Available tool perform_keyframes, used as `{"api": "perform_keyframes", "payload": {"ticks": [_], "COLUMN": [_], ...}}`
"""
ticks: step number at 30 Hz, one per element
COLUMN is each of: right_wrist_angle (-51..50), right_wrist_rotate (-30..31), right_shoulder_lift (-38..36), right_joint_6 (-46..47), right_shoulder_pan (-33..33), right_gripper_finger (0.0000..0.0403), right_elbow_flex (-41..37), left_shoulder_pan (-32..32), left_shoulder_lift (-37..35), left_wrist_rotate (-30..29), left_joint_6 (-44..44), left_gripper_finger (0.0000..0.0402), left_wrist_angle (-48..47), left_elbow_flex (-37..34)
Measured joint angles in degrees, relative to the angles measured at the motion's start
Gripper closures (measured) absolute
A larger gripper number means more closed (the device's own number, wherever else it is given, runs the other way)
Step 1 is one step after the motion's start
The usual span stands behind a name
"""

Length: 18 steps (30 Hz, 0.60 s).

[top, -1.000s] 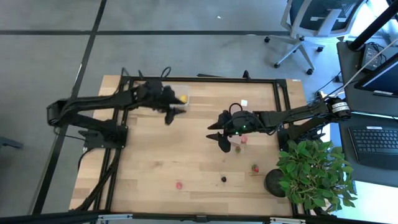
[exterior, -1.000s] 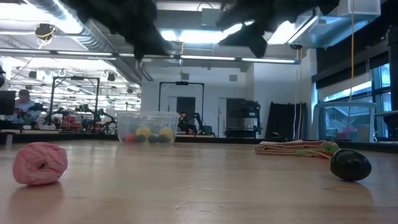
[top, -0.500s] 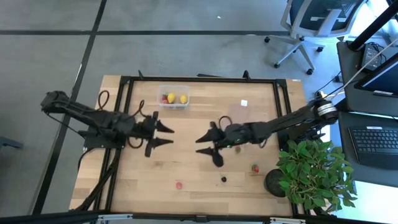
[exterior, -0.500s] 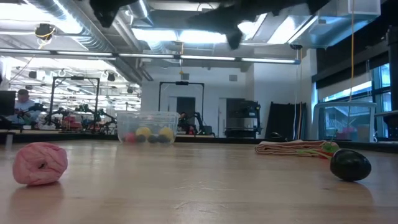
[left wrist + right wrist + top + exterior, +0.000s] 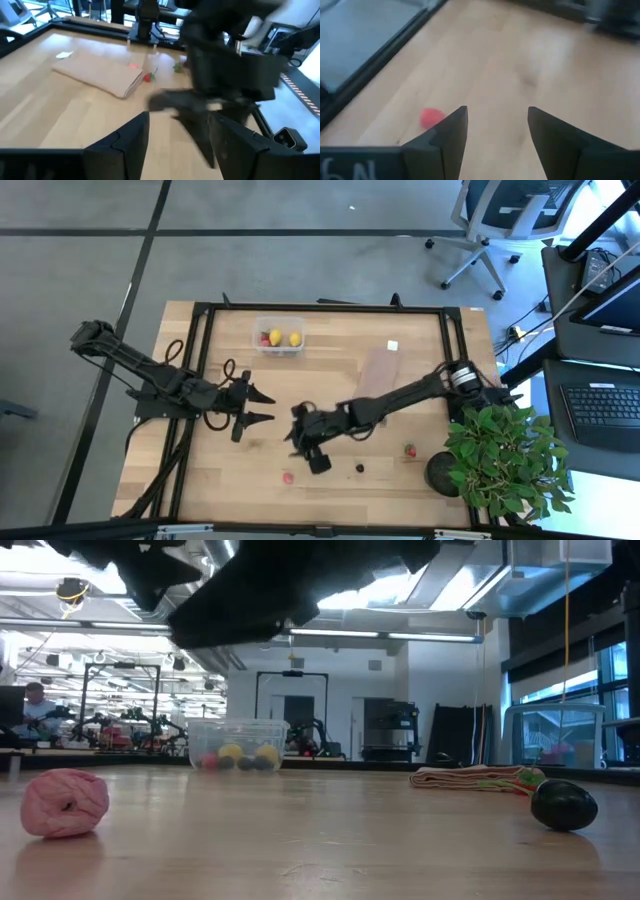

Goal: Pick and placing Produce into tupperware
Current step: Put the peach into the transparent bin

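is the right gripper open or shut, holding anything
Open and empty. The right gripper has its fingers spread with bare table between them; a red piece lies just beyond.

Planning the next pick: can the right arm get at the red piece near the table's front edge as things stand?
Probably yes. The right tool hangs open just beside the red piece, with bare wood between them in the right wrist view and nothing lying across the way. The left tool waits farther off.
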Motion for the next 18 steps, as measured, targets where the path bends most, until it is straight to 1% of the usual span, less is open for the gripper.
{"api": "perform_keyframes", "payload": {"ticks": [7,11,14,18], "right_wrist_angle": [0.3,0.2,1.2,2.7], "right_wrist_rotate": [-1.5,-2.7,-6.4,-6.7], "right_shoulder_lift": [7.4,10.6,12.4,14.1], "right_joint_6": [-6.3,-5.6,-3.5,-2.5], "right_shoulder_pan": [3.7,4.8,4.7,4.5], "right_gripper_finger": [0.0194,0.0194,0.0194,0.0194], "right_elbow_flex": [5.2,7.8,8.7,8.8], "left_shoulder_pan": [0.0,0.0,0.0,0.0], "left_shoulder_lift": [0.0,0.0,0.0,0.0], "left_wrist_rotate": [0.1,0.1,0.1,0.2], "left_joint_6": [-3.6,-4.8,-5.8,-5.8], "left_gripper_finger": [0.0213,0.0208,0.0206,0.0207], "left_wrist_angle": [0.0,0.1,0.3,0.3], "left_elbow_flex": [-1.8,-2.4,-2.4,-2.4]}}
